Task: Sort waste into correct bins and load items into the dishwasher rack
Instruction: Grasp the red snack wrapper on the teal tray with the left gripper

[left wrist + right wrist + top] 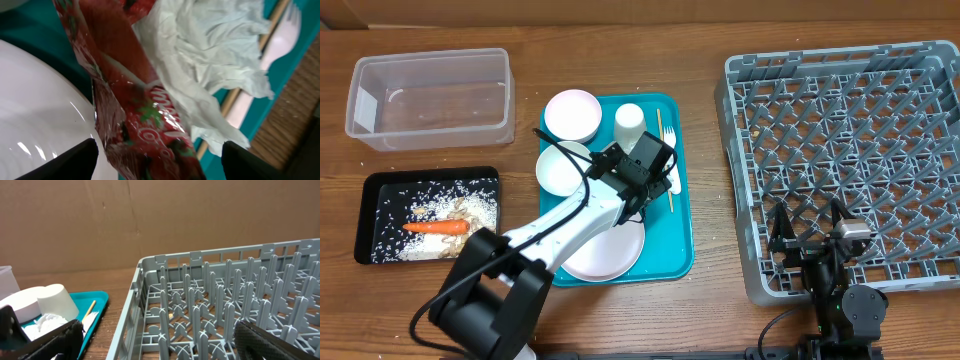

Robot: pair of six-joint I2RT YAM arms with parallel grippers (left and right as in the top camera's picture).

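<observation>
left claw (157, 162): we note it spread open above the teal tray (682, 250), a finger on either side of the wrapper (135, 115), gripping nothing.
wrapper: glossy red crinkled film, lying between the smooth white plate (35, 110) and the napkin (205, 55).
obstructions: the crumpled white napkin touches the wrapper; wooden stick (232, 100) and plastic fork (285, 35) lie just beyond.
right claw (160, 342): open, by the grey lattice rack (737, 180) on the counter (620, 320).

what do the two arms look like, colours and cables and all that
The left arm has a white link between black joints, with a black cable looped along it; the left gripper is blocky and black. The right arm is all black apart from a small silver cap; its fingers are black.
</observation>
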